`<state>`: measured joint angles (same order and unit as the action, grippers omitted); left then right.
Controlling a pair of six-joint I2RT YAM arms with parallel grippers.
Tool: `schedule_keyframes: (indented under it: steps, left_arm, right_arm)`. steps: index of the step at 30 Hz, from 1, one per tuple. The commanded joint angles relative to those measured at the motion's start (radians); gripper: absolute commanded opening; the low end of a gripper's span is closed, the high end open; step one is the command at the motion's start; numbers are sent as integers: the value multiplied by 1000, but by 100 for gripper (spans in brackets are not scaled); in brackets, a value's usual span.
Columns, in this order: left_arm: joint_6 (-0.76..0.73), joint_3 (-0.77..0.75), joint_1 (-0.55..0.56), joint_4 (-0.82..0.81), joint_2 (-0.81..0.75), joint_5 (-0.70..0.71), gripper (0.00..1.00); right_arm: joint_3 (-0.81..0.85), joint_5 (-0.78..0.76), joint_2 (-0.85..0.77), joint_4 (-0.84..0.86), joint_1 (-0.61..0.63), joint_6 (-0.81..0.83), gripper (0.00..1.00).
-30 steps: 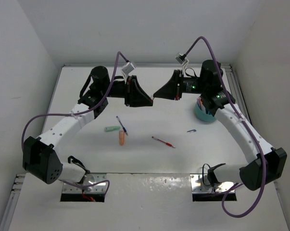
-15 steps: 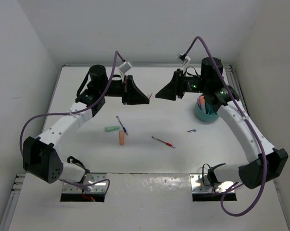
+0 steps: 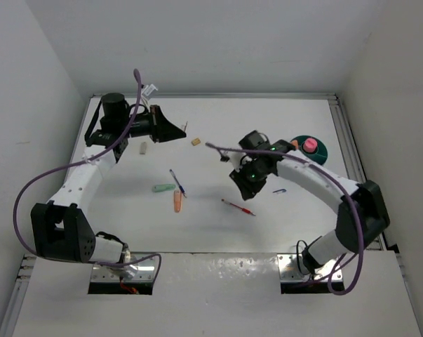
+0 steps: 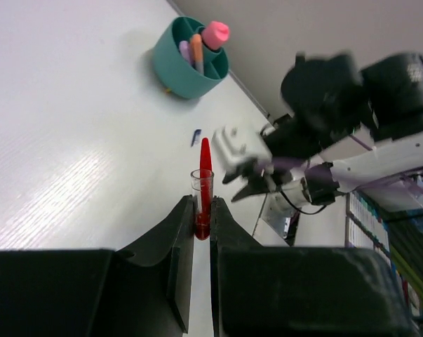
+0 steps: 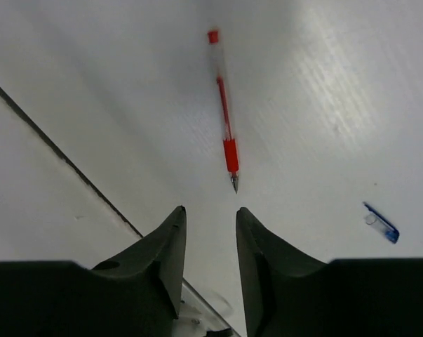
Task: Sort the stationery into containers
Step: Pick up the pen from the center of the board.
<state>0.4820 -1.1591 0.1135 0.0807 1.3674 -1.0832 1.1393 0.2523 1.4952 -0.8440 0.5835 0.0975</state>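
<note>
Top: red-orange pen (image 3: 238,206) lies mid-table; teal cup (image 3: 322,153) far right. The pen looks light, stiff and slick, likely to roll, so take it at the rubber grip.
Left wrist: left gripper (image 4: 202,210) pinches a small red-and-clear piece (image 4: 203,184), unreadable from above.
Right wrist: right gripper (image 5: 210,228) spread, empty, just short of the pen tip; only this view shows the grip.

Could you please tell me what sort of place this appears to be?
Most likely a robotics lab test cell: a left arm and right arm bolted to a white table boxed in by plain white walls, with a teal cup and a loose dark-blue pen as practice items.
</note>
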Motion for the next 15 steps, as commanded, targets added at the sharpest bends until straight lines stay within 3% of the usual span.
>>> schedule_keyframes:
  steps: [1,5,15]
  left_arm:
    - [-52,-11,-40,74,-21,34,0]
    - [-121,-22,-77,175,-39,81,0]
    - [-158,19,-92,195,-88,112,0]
  right_arm:
    - [-1,-162,52,5,100,-10,35]
    - [-19,-209,129,97,168,-88,38]
    - [23,-242,290,190,190,-144,36]
